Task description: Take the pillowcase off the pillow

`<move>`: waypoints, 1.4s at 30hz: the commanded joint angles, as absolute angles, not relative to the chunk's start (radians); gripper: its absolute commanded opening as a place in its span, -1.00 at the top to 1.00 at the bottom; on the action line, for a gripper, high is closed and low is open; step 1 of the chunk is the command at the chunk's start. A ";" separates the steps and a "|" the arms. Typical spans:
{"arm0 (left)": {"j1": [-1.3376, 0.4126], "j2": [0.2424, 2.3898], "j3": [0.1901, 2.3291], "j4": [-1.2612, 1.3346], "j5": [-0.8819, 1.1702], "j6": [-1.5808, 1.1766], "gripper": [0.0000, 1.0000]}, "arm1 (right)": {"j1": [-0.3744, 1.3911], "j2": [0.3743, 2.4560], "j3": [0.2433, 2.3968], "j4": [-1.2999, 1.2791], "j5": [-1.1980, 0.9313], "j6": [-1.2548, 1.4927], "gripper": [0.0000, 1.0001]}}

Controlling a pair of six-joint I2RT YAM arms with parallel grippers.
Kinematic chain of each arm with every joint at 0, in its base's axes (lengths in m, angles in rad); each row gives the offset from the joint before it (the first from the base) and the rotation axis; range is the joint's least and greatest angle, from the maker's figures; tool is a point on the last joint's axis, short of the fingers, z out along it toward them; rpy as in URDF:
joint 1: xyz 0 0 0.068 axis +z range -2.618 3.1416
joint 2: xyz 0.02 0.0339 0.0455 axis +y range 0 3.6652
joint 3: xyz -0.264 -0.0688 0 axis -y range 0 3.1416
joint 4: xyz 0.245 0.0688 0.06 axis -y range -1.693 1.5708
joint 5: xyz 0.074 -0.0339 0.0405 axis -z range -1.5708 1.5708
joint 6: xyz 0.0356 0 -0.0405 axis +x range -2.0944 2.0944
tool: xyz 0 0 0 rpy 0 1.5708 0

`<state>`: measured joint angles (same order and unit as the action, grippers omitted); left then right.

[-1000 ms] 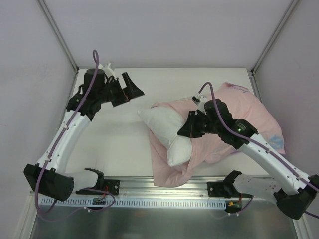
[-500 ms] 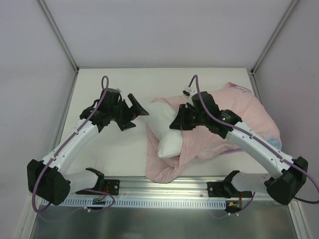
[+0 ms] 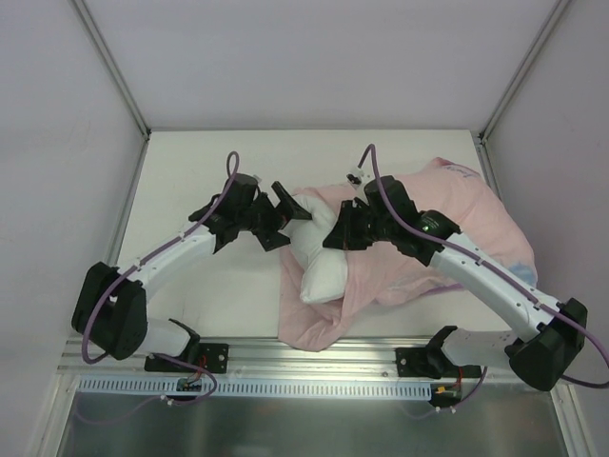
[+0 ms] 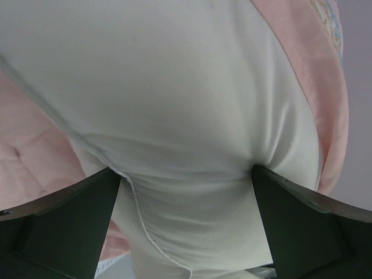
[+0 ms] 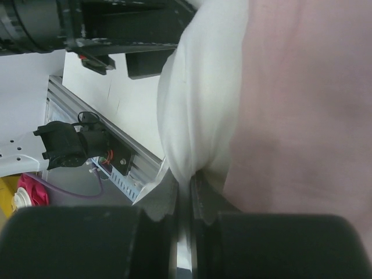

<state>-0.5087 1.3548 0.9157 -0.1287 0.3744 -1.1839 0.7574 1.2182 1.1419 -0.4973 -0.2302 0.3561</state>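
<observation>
The pillow is laid on the right half of the table. Most of it is covered by the pillowcase, of which the pale pink side is shown, and only the pillow's left end is bared. A loose fold of the pillowcase is spread toward the rail at the near edge

The left arm is bent sharply at the elbow near its base, and its forearm is stretched low across the table, to the right and away. The left gripper is set at the far left corner of the bared pillow. Its fingers are spread wide, with the white cloth bulged between them and creased against one of them

The right arm is extended from its base at the lower right, leftward over the pillowcase. The right gripper is placed where white cloth meets pink. Its fingers are pressed nearly together, and a fold of the pillow is nipped between them. The pillowcase lies just beside, and whether its edge is caught as well cannot be told
</observation>
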 commanded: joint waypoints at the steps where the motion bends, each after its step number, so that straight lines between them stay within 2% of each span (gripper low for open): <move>1: -0.554 1.426 0.911 0.055 0.434 -1.246 -0.97 | 0.784 1.221 1.192 -0.368 -0.281 0.400 0.99; 3: -0.564 1.456 0.914 0.098 0.455 -1.247 -0.97 | 0.793 1.229 1.203 -0.371 -0.281 0.400 0.99; 5: -0.561 1.468 0.919 0.112 0.462 -1.236 -0.38 | 0.804 1.238 1.209 -0.385 -0.279 0.394 0.99; 6: -0.555 1.462 0.920 0.112 0.451 -1.224 0.09 | 0.805 1.242 1.222 -0.399 -0.275 0.390 0.99; 7: -0.549 1.444 0.922 0.110 0.449 -1.201 0.99 | 0.808 1.247 1.233 -0.437 -0.270 0.371 0.99; 8: -0.540 1.436 0.931 0.100 0.448 -1.190 1.00 | 0.808 1.250 1.245 -0.469 -0.258 0.361 0.96; 9: -0.529 1.427 0.933 0.063 0.446 -1.180 1.00 | 0.808 1.252 1.279 -0.503 -0.229 0.350 0.82; 10: -0.508 1.402 0.933 0.046 0.440 -1.160 1.00 | 0.810 1.252 1.295 -0.571 -0.212 0.335 0.60; 11: -0.499 1.390 0.927 0.029 0.437 -1.151 1.00 | 0.808 1.246 1.308 -0.596 -0.193 0.315 0.17; 13: -0.468 1.362 0.920 0.006 0.448 -1.126 1.00 | 0.810 1.229 1.339 -0.647 -0.146 0.298 -0.10; 14: -0.459 1.356 0.911 0.005 0.454 -1.120 1.00 | 0.813 1.212 1.350 -0.663 -0.129 0.282 -0.29; 17: -0.445 1.336 0.894 -0.031 0.479 -1.100 1.00 | 0.813 1.207 1.403 -0.724 -0.069 0.252 -0.49; 23: -0.442 1.328 0.894 -0.044 0.500 -1.074 1.00 | 0.824 1.308 1.538 -0.847 0.159 0.204 -0.52; 27: -0.443 1.325 0.910 -0.058 0.509 -1.054 1.00 | 0.839 1.484 1.647 -0.919 0.293 0.170 -0.54; 30: -0.443 1.319 0.913 -0.067 0.511 -1.045 1.00 | 0.841 1.554 1.709 -0.919 0.305 0.158 -0.46; 31: -0.442 1.316 0.911 -0.067 0.511 -1.045 1.00 | 0.841 1.592 1.719 -0.917 0.317 0.156 -0.37; 33: -0.442 1.305 0.904 -0.071 0.511 -1.042 1.00 | 0.839 1.630 1.742 -0.925 0.345 0.152 0.01; 34: -0.442 1.301 0.902 -0.074 0.511 -1.039 1.00 | 0.839 1.661 1.749 -0.931 0.347 0.150 0.36; 36: -0.442 1.292 0.899 -0.089 0.509 -1.028 1.00 | 0.838 1.674 1.749 -0.954 0.394 0.166 0.82; 37: -0.436 1.287 0.899 -0.097 0.508 -1.023 1.00 | 0.831 1.671 1.740 -0.954 0.409 0.172 0.98; 42: -0.362 1.223 0.853 -0.123 0.540 -0.997 1.00 | 0.729 1.531 1.593 -0.943 0.448 0.219 0.99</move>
